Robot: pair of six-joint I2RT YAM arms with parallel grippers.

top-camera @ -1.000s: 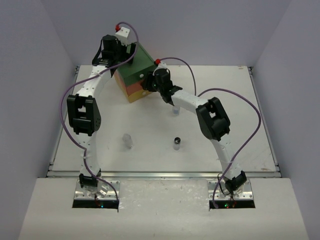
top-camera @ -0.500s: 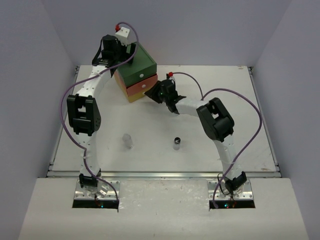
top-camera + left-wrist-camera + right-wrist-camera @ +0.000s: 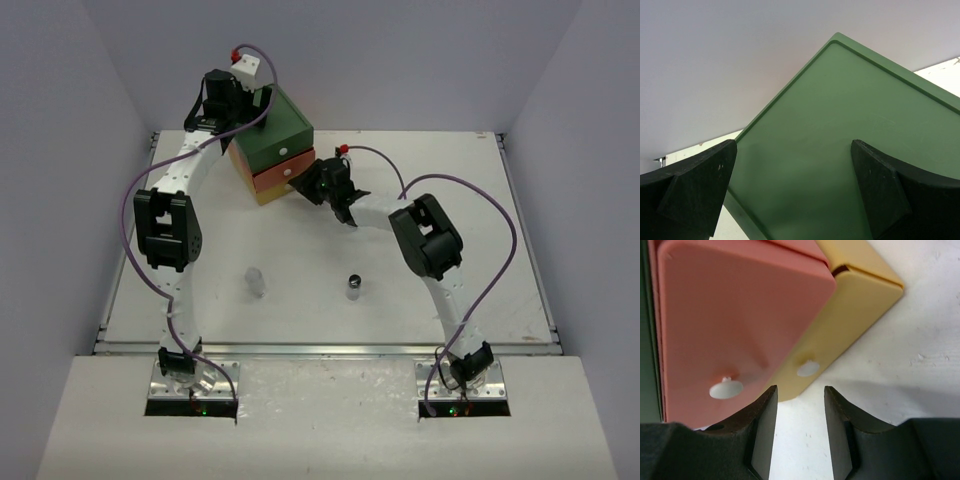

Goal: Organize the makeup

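Three pieces of makeup stand on the white table: a small clear jar (image 3: 257, 282), a small black-capped jar (image 3: 353, 286) and one piece hidden under my right arm. The two jars are near the front, far from both grippers. No palettes or tan bottles are in view. My left gripper (image 3: 243, 100) is open and empty just above the green top (image 3: 840, 140) of the drawer chest (image 3: 268, 140). My right gripper (image 3: 308, 185) is open and empty, low at the chest's front. In the right wrist view its fingertips (image 3: 767, 405) are just short of the white knobs of the orange drawer (image 3: 726, 388) and the yellow drawer (image 3: 808, 368).
The chest stands at the back of the table against the rear wall. The orange drawer front (image 3: 740, 315) stands out a little past the yellow one (image 3: 860, 295). Raised rails edge the table (image 3: 520, 240).
My right gripper has dropped from the chest's upper front to table height in front of the orange and yellow drawers. The left arm and the two jars have not moved.
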